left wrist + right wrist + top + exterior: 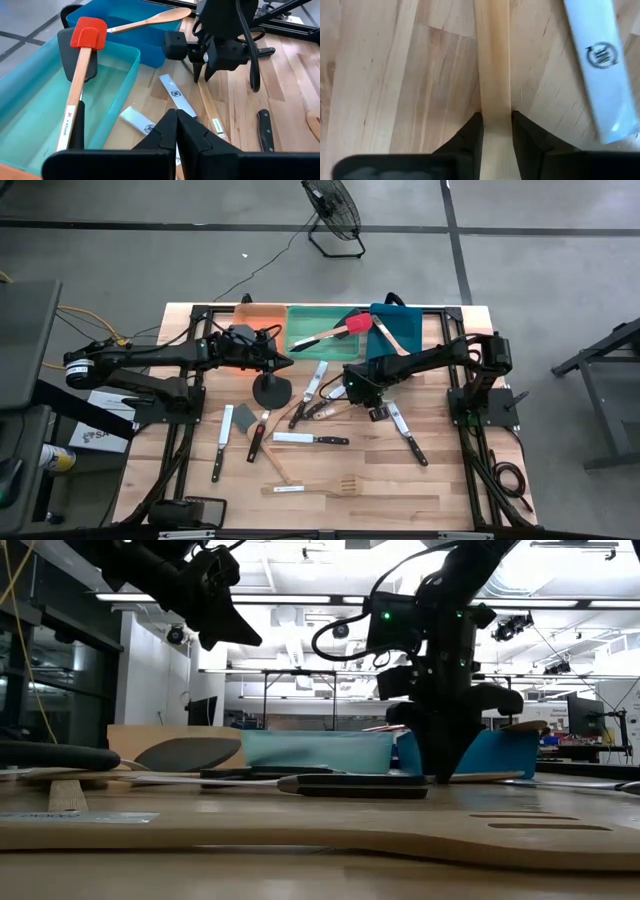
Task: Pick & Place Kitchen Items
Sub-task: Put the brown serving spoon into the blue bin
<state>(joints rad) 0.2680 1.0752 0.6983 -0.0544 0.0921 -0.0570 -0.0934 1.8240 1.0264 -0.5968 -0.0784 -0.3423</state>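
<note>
Currently the right gripper (495, 125) is down at the table's middle, its fingers (470, 132) pressed to both sides of a pale wooden handle (494, 60) lying flat on the table (380, 75), a white knife blade (600, 60) just beside it. Left gripper (176, 125) hovers above the near edge of the green tray (310, 340), fingers pinched together, empty. Red spatula (82, 65) rests across that tray; a wooden spoon (150, 21) lies on the blue tray (410, 325). More knives and a wooden turner (320, 487) lie scattered on the near table.
</note>
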